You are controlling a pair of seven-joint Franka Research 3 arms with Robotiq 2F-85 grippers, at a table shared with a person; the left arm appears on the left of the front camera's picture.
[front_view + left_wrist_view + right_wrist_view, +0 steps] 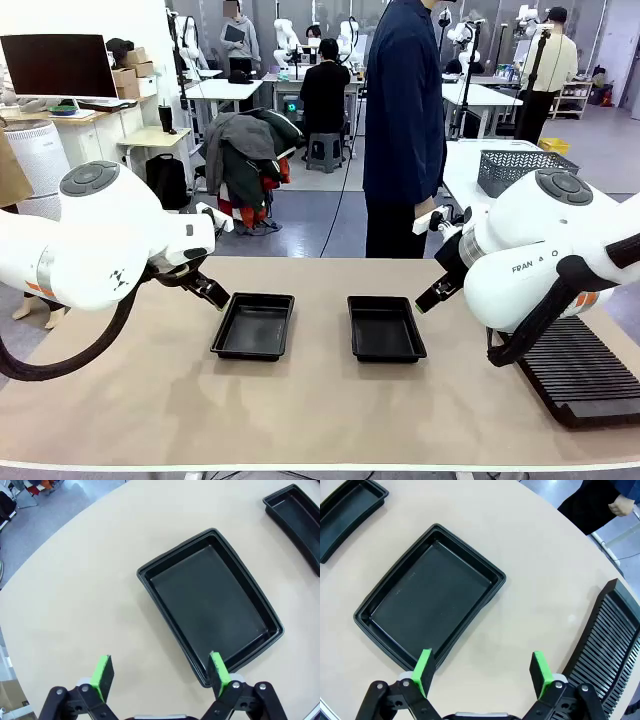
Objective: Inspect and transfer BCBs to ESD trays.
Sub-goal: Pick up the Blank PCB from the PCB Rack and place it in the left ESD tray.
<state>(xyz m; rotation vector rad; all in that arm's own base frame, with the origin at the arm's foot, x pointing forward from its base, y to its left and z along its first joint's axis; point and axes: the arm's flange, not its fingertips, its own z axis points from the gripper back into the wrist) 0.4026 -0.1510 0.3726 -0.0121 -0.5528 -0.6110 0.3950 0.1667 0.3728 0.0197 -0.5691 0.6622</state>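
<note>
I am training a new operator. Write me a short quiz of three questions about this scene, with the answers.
1. True or false: the left tray and the right tray are both empty.
2. The ribbed rack lies on the side of which arm? A) left B) right
3. Fill in: the left pincer and the right pincer both stand ____, holding nothing.
Key: 1 true; 2 B; 3 open.
</note>
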